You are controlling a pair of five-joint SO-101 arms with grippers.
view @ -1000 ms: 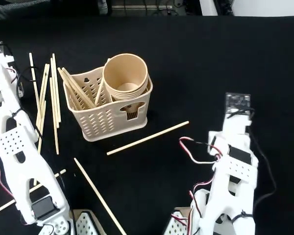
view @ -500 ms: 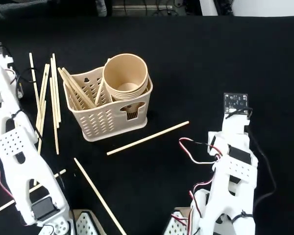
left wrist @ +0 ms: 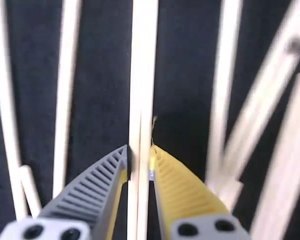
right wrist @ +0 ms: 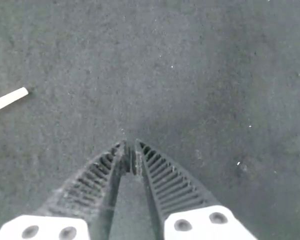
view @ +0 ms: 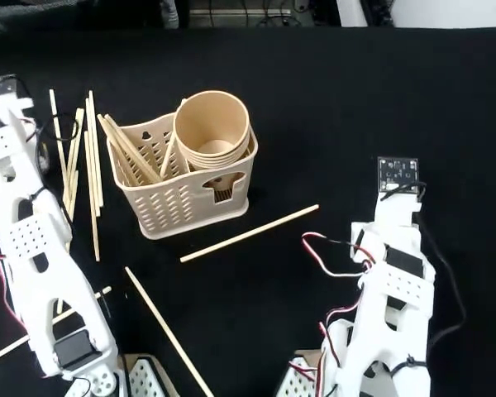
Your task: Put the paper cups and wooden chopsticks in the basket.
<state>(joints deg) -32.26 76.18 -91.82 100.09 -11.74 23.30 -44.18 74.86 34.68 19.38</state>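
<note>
this is looking like a robotics lab bench, not a home. a black cloth (view: 339, 99) is covering the table where the basket (view: 182, 203) is standing. two white printed arms are sitting at the near edge, the left arm (view: 33, 248) left of the basket and the right arm (view: 393, 289) right of it, the latter trailing loose red and white servo wires (view: 331, 248) and carrying a bare circuit board (view: 397, 172). beyond the basket, cables (view: 248, 12) are running along the far edge.

Your left arm (view: 35, 248) and right arm (view: 394, 289) are white plastic. Red, white and black wires (view: 318, 236) loop on the right one. Your left gripper (left wrist: 139, 151) has one grey and one yellow ridged finger; your right gripper (right wrist: 130, 148), two dark.
</note>
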